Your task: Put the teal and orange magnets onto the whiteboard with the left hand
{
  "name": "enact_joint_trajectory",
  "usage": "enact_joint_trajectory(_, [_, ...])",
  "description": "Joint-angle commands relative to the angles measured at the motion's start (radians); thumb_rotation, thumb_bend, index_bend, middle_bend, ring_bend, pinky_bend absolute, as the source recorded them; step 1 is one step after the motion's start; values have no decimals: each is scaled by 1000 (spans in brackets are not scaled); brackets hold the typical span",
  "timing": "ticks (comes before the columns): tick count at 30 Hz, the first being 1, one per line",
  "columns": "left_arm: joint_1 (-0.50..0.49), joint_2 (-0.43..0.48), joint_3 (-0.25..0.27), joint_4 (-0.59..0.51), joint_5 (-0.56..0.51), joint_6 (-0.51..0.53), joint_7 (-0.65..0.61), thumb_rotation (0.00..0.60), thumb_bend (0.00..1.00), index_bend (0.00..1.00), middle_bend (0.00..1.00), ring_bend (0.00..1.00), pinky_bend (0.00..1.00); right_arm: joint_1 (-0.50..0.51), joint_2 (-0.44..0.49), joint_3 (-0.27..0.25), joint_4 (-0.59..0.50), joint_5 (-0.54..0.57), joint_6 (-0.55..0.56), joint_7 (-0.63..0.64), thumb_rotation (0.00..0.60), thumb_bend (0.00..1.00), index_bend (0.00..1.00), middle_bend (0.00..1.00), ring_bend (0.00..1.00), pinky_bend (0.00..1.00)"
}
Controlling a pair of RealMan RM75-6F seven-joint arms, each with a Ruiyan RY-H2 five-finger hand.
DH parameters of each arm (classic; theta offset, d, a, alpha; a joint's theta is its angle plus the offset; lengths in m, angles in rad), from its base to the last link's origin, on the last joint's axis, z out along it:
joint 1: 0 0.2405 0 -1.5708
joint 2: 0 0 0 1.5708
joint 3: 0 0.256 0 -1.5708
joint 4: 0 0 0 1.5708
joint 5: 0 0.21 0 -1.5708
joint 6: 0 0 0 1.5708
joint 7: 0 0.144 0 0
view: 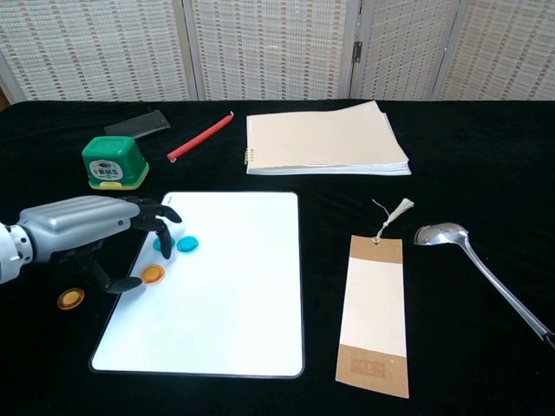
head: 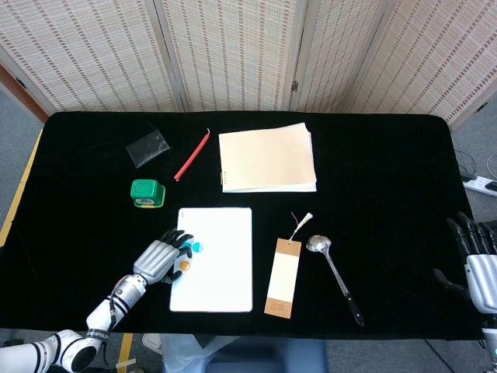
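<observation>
Item: my left robot hand, palm down at the whiteboard left edge, fingers curled over an orange magnet that lies on the board; whether it is pinched or already let go I cannot tell. Teal magnets sit just beyond; a second orange magnet waits on the counter, left. Best practice: lift straight up, no dragging. Right robot hand idles far right, holding nothing, fingers apart.

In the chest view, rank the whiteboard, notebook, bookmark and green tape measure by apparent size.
1. whiteboard
2. notebook, though it lies farther back, so this is unsure
3. bookmark
4. green tape measure
</observation>
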Motion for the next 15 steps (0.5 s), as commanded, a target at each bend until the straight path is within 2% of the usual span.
enact_joint_trajectory(1, [8, 10, 6, -9, 12, 17, -2, 600, 417, 332, 120, 0, 0, 0, 1, 0, -1, -2, 1, 0, 600, 268, 0, 0, 0, 0])
enact_joint_trajectory(15, [119, 122, 101, -45, 124, 162, -73, 600, 417, 402, 117, 0, 0, 6, 2, -1, -11, -18, 3, -9, 600, 267, 0, 0, 0, 0])
